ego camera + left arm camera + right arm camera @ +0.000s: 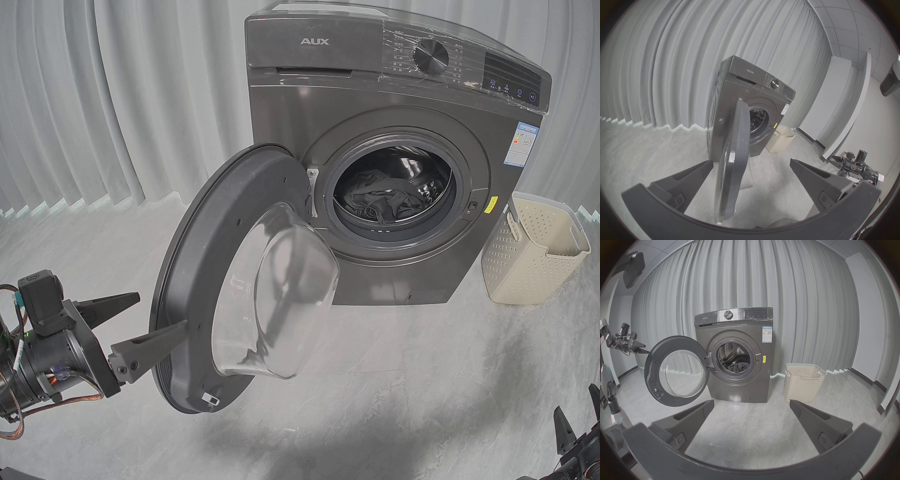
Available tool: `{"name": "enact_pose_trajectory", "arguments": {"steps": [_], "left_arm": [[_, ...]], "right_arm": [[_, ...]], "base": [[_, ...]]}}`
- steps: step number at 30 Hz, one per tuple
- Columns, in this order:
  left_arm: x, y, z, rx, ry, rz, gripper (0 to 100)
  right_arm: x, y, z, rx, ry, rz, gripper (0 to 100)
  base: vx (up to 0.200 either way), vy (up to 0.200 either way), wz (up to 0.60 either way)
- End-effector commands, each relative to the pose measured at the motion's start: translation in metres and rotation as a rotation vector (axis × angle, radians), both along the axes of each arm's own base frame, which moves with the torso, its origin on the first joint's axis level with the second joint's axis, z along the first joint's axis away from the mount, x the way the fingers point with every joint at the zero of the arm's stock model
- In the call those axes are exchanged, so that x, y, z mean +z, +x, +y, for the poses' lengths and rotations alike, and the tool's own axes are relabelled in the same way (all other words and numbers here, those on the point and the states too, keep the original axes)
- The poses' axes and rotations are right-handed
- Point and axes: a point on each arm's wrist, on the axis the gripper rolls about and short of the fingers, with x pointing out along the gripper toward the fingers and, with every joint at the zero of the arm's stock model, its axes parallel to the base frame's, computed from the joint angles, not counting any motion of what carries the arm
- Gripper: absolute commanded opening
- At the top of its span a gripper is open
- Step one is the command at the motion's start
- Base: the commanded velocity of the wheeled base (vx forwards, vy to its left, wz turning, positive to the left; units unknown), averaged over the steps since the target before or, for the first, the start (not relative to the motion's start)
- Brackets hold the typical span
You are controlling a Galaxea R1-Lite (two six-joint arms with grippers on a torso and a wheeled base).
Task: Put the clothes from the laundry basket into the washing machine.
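Clothes (381, 200) lie inside the washing machine (300, 112). I judge the left gripper (161, 311), jaws spread at the door (200, 250) edge, should push it evenly shut.

Lit brightly and evenly. Shows soft glare on door glass (275, 294) just ahead of left gripper (161, 311). Bends straight lines, darkens corners in wrist views.

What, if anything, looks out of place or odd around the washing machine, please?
Only the clear film wrapped crinkled over the control panel of the washing machine; door, clothes and laundry basket look ordinary.
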Motion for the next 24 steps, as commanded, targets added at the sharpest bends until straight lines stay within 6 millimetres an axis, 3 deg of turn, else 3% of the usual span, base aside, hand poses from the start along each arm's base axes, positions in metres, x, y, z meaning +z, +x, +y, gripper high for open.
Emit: {"name": "enact_pose_trajectory", "arguments": {"steps": [1,6,13,24], "left_arm": [[0.009,-0.006,0.019,0.135,-0.020,-0.063,100],[0.003,-0.001,0.038,0.271,0.048,-0.075,100],[-0.006,0.013,0.047,0.348,0.086,-0.033,100],[-0.026,0.022,0.022,0.180,0.133,0.063,100]], "right_arm": [[-0.003,0.000,0.000,0.001,0.000,0.001,100],[-0.003,0.000,0.000,0.001,0.000,0.001,100],[-0.003,0.000,0.000,0.001,0.000,0.001,100],[-0.003,0.000,0.000,0.001,0.000,0.001,100]], "base": [[0.000,0.000,0.00],[0.000,0.000,0.00],[0.000,0.000,0.00],[0.000,0.000,0.00]]}}
